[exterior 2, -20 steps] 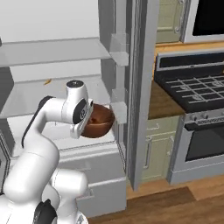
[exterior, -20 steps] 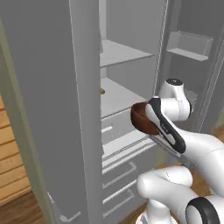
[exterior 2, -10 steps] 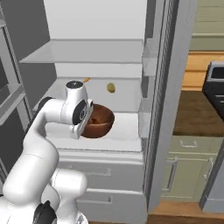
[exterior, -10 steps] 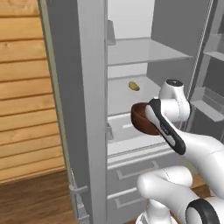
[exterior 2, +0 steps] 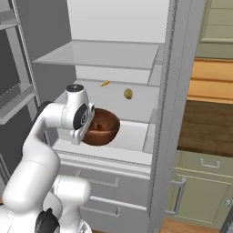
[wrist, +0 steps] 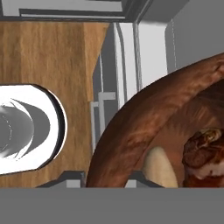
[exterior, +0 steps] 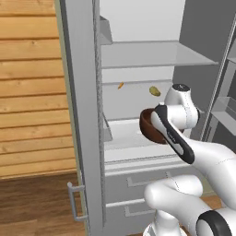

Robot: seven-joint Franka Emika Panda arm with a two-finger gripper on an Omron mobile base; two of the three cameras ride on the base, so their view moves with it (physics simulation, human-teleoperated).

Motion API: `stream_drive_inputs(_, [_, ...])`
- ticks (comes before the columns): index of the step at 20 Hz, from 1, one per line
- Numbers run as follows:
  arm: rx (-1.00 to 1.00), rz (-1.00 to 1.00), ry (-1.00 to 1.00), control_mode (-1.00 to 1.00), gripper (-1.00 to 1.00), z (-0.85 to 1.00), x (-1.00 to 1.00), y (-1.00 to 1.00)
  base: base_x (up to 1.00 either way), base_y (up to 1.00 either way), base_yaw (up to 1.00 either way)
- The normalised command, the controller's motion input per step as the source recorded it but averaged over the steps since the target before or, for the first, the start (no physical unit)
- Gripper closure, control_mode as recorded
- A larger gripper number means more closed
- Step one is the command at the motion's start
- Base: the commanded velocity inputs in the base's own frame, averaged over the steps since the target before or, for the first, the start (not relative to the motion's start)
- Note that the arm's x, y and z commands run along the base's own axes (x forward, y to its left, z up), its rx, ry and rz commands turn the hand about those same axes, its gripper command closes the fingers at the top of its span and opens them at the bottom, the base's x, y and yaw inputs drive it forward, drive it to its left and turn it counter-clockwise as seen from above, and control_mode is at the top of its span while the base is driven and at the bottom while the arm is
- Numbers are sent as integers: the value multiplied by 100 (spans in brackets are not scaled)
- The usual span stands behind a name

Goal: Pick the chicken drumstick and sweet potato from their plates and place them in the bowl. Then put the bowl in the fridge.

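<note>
Your bowl hangs at the front edge of the fridge's middle shelf, carried at its near rim by the gripper. The fingertips show at the bottom edge of the hand view, one on each side of the bowl's rim; that the bowl hangs in the air suggests a clamp on the rim, too.

In the hand view the chicken drumstick lies inside the bowl, beside a pale rounded piece — likely the sweet potato, though too little of it shows to be sure.

Risks from here:
- The bowl looks tipped toward the camera side. Tilt it further and the food may roll out.
- A rim hold on a loaded bowl may slip if you move sharply.
- Come in too low and the bowl's base catches the shelf lip.

Room: the shelf is bare near the front and right. Two small items — a yellowish one and an orange one — sit far back, well apart from the bowl. The upper shelf is well above it. The door frame stands close on the right; keep left of it.
</note>
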Motion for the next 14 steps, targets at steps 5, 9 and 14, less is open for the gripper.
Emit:
stream_drive_inputs(5, [0,0,0,100,100,0,0,0,21,5,0])
stream_drive_inputs(9, [0,0,0,100,100,0,0,0,35,9,0])
stream_drive_inputs(14, [0,0,0,100,100,0,0,0,5,0,0])
